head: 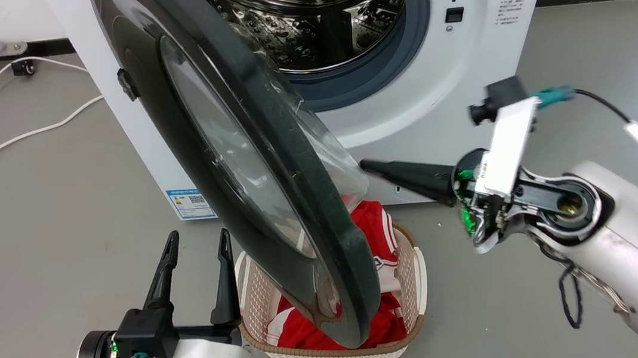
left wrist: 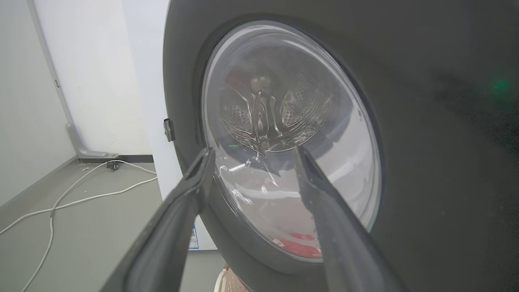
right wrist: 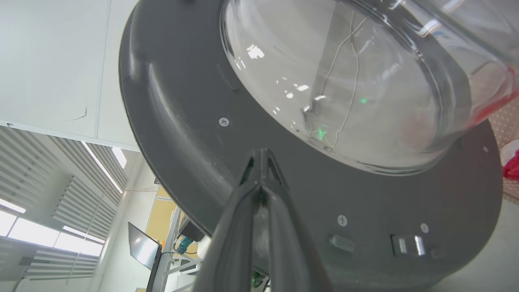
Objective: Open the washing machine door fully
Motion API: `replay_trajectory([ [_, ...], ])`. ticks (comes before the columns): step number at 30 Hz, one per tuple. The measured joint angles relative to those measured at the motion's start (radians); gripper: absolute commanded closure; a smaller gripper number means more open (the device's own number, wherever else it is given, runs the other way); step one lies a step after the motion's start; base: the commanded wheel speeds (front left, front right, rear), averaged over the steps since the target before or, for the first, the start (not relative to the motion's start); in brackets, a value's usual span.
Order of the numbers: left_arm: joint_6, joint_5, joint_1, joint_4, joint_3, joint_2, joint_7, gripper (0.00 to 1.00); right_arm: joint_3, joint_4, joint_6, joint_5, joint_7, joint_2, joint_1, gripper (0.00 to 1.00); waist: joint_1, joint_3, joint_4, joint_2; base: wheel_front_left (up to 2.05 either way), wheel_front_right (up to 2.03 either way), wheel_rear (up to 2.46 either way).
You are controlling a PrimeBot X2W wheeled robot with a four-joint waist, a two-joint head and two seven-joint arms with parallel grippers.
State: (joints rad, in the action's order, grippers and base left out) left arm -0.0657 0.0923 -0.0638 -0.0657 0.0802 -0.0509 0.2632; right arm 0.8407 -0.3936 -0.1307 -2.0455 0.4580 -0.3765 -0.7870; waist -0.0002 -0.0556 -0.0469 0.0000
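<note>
At centre, washing machine door (head: 269, 166): ajar, long axis 11-to-5 o'clock, inner face toward 3 o'clock.
Left gripper (head: 198, 236): spread, empty.
Right gripper (head: 367, 165): pressed together.

Glossy black plastic washing machine door (head: 269, 166) rim, clear glass centre.

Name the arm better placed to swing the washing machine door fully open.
Probably right: the shut right tool points at the inner face of the round black-rimmed glass washing machine door, ready to push. The open left tool sits on the outer side.
</note>
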Motion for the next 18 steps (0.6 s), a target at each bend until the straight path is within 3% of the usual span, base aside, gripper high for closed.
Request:
replay_trajectory([
  [11,0.022,0.011,0.020,0.001,-0.008,0.000,0.000,0.00,-0.070,-0.038,0.000,0.250,-0.642,-0.119,0.200,1.00,0.0001,0.021,0.037,0.0000,0.00,0.00,0.00],
  [15,0.023,0.013,0.031,0.000,-0.018,0.000,0.000,0.00,-0.107,-0.075,0.000,0.328,-0.715,-0.158,0.273,1.00,0.0001,0.030,0.053,0.0000,0.00,0.00,0.00],
  [18,0.026,0.013,0.037,0.000,-0.024,0.000,0.000,0.00,-0.228,-0.108,0.000,0.455,-0.719,-0.153,0.318,1.00,0.0001,0.035,0.064,0.0000,0.00,0.00,0.00],
])
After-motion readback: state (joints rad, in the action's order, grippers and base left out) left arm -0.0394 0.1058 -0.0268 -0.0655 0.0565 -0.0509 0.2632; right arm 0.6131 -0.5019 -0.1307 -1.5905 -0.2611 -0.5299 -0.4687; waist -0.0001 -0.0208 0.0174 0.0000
